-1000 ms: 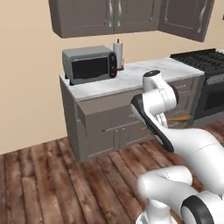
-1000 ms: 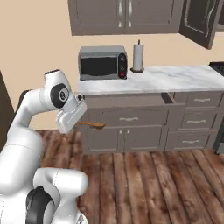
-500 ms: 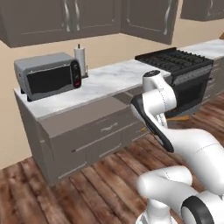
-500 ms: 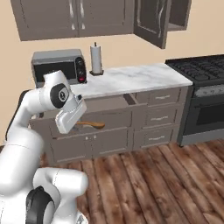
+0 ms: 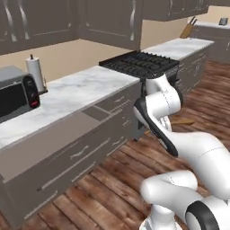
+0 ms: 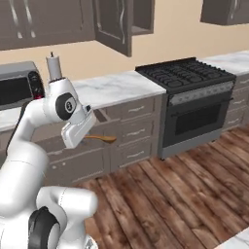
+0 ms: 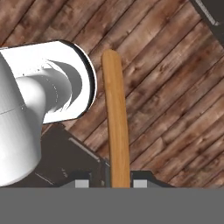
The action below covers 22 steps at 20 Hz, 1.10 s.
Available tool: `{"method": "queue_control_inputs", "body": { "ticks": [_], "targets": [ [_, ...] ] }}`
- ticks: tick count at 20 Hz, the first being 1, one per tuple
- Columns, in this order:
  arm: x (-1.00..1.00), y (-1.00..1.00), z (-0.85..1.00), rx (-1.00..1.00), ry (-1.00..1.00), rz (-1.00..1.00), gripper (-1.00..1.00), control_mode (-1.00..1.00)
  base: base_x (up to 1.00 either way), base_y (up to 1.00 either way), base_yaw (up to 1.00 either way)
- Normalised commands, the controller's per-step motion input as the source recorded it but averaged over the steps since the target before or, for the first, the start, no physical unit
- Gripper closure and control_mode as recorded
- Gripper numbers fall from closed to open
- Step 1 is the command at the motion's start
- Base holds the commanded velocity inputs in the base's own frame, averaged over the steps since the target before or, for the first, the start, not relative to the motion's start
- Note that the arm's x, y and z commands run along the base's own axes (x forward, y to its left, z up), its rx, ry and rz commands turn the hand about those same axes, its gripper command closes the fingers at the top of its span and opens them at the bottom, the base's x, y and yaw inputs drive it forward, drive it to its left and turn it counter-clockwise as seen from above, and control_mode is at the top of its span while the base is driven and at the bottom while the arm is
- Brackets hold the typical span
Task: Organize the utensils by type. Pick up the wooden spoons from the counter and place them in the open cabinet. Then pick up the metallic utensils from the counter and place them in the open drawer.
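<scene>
Jaws (image 7: 117, 183) closed narrowly on the tan wooden spoon (image 7: 116, 118), carried low over the wood floor. Open dark grey-brown wall cabinet (image 6: 127, 20) sits above the white marble counter (image 6: 116, 87). Raise spoon level; clear door edge.

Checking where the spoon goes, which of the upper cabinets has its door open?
The upper cabinet left of the stove, above the marble counter: its door swings outward, the neighbours' doors lie flat.

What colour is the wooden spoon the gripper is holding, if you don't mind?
The wooden spoon is a light orange-brown, clearest in the hand view.
</scene>
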Motion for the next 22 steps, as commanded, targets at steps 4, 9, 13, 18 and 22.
{"method": "queue_control_inputs", "body": {
  "ticks": [4, 9, 13, 18, 22],
  "targets": [
    [0.00, 0.00, 0.00, 0.00, 0.00, 0.00, 1.00, 1.00, 0.66, -0.33, -0.36],
    [0.00, 0.00, 0.00, 0.00, 0.00, 0.00, 1.00, 1.00, 0.64, -0.37, -0.34],
    [0.00, 0.00, 0.00, 0.00, 0.00, 0.00, 1.00, 1.00, 0.66, -0.37, -0.33],
    [0.00, 0.00, 0.00, 0.00, 0.00, 0.00, 1.00, 1.00, 0.81, -0.24, -0.26],
    [0.00, 0.00, 0.00, 0.00, 0.00, 0.00, 1.00, 1.00, 0.95, -0.08, -0.19]
  ]
}}
